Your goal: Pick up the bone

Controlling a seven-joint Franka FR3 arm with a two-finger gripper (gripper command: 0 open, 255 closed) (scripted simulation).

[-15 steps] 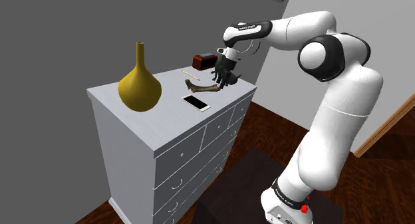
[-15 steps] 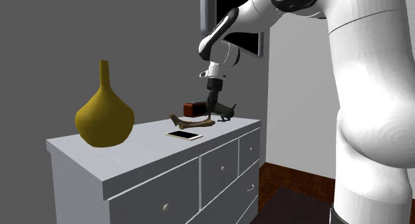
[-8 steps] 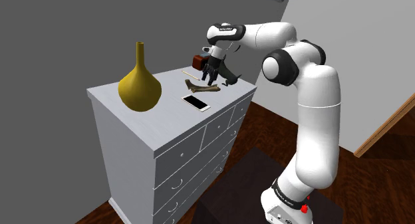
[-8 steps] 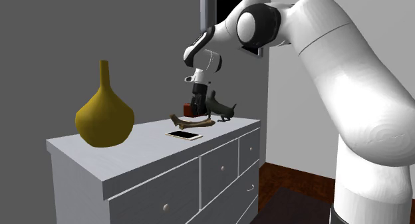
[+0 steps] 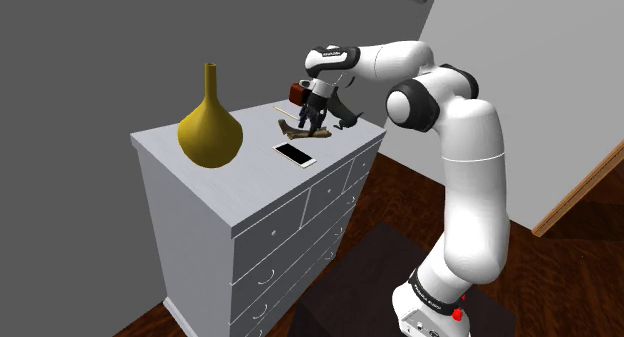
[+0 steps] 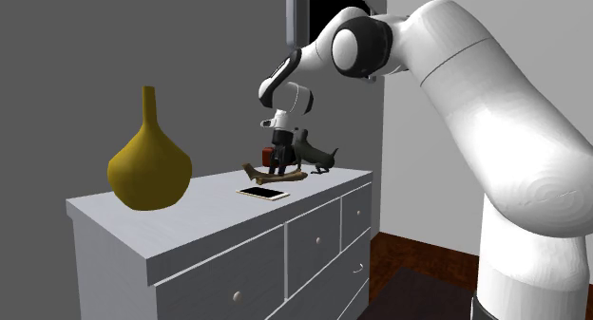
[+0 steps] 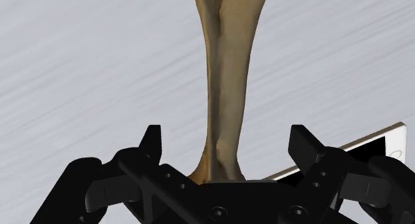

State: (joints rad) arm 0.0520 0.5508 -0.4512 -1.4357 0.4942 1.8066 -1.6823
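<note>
The brown bone [image 5: 318, 135] lies on the grey dresser top [image 5: 250, 190], near its far end. My gripper [image 5: 303, 123] has come down over the bone's middle, pointing down. In the wrist view the bone [image 7: 226, 70] runs straight away from the hand, and the two black fingers [image 7: 151, 141] stand apart on either side of it without touching it, so the gripper [image 7: 226, 148] is open. From the second exterior view, the gripper [image 6: 277, 166] hangs just above the bone [image 6: 296, 176].
A white phone [image 5: 295, 155] lies flat just beside the bone, toward the dresser's front edge. A mustard vase [image 5: 210, 130] stands further along the top. A red-brown box [image 5: 299, 91], a thin stick [image 5: 285, 111] and a dark figurine [image 6: 318, 157] sit behind the gripper.
The gripper has moved from the dresser's far end toward the vase side and lowered onto the bone. The arm's elbow has folded in. The bone has not moved.
</note>
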